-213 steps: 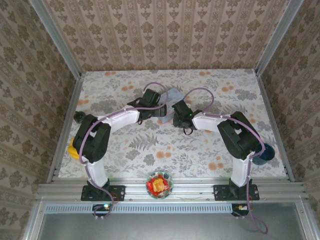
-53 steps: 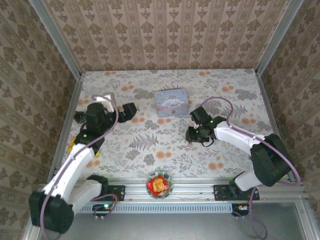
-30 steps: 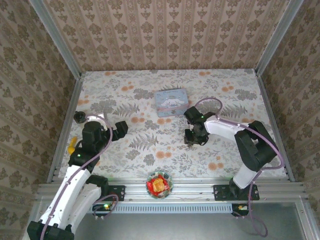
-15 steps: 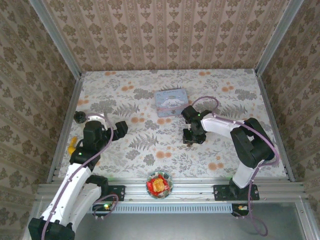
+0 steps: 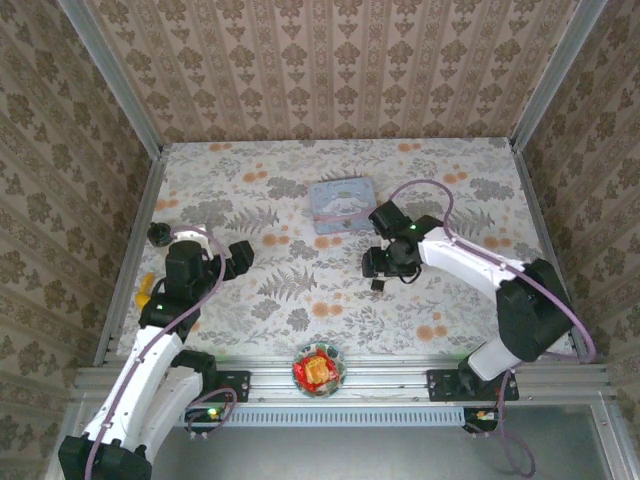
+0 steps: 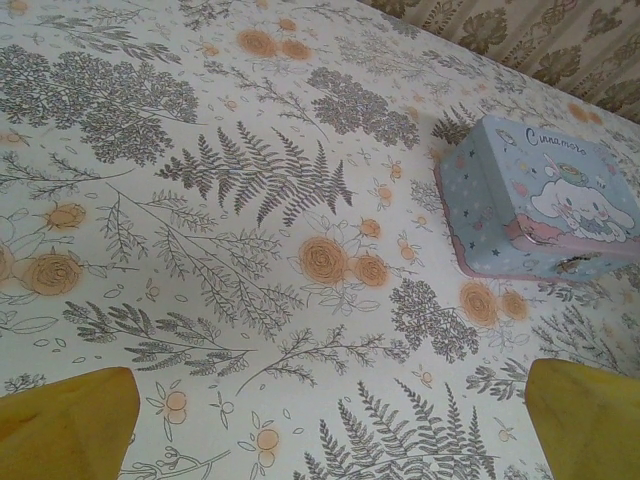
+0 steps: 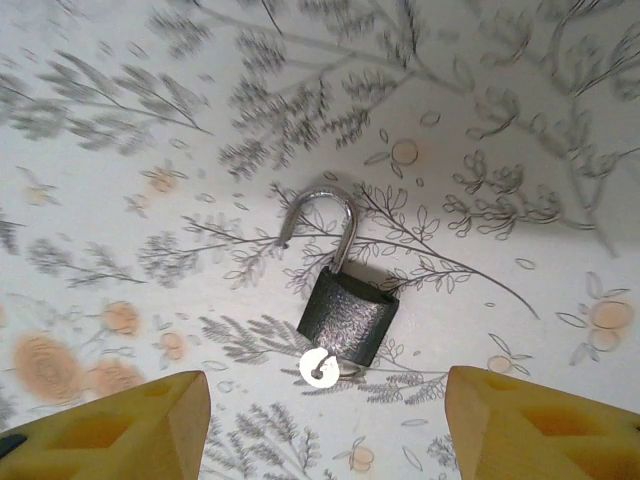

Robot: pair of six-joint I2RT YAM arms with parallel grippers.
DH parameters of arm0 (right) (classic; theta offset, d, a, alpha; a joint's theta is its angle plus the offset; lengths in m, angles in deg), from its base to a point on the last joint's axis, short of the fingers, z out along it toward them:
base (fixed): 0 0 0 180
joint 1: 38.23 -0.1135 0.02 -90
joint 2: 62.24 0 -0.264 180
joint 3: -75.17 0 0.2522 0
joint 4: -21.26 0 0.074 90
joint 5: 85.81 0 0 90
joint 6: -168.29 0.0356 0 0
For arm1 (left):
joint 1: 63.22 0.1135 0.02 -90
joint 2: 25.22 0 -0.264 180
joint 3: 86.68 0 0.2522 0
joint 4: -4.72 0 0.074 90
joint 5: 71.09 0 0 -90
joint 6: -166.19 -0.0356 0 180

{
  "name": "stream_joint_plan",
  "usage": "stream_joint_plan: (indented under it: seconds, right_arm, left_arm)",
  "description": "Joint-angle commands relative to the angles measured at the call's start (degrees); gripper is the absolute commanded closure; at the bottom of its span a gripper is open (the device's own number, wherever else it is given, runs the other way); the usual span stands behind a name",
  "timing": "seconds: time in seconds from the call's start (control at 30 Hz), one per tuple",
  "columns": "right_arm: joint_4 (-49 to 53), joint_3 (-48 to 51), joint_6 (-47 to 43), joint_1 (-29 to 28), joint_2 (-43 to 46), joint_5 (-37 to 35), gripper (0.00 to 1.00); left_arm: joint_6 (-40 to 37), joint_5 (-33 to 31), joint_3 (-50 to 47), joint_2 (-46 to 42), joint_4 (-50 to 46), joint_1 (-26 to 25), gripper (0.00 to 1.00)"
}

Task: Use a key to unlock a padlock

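The padlock [image 7: 347, 318] is black, the tablecloth [image 7: 520, 180] grey-and-orange floral

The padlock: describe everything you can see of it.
Small padlock with a dark grey, textured, square body. Its thin silvery shackle is swung open, one leg free of the body. A round silvery key head sits at its bottom end. It lies flat on the floral table, touched by neither of the right gripper's fingers.

Right wrist view: key [image 7: 319, 368] blade is hidden under the padlock [image 7: 348, 317] body; the far tablecloth [image 7: 120, 110] pattern is blurred. Top view: yellow object [image 5: 146, 293], near left, is partly covered by the left arm [image 5: 160, 335] and cannot be identified.
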Motion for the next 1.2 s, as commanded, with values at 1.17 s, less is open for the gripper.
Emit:
stream_joint_plan:
  seconds: [1.17]
  right_arm:
    - [-28.0,27.7,-11.31,8.98,42.06,-37.39,0.0]
  left_arm:
    - [-23.24,-17.08,-11.47,5.95,30.66,0.96,0.0]
